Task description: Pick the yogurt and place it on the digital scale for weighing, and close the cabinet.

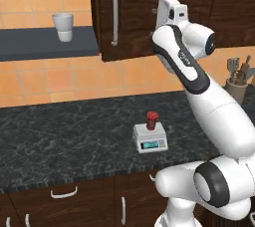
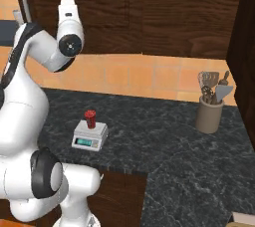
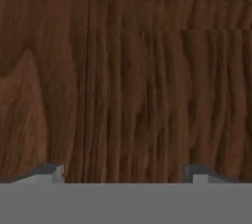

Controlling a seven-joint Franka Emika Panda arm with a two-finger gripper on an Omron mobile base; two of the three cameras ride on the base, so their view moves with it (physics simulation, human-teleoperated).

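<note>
Yogurt (image 1: 152,120) already stands on the scale (image 1: 150,138) on the counter (image 1: 60,136), so you have only the cabinet (image 1: 134,12) door left, jaws apart and empty facing its wood.

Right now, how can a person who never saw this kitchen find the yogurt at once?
Look at the dark marble counter below the wooden cabinet. Near its front edge sits a light-grey digital scale. The yogurt is the small dark-red cup standing on top, unlike the white cup on the shelf.
</note>
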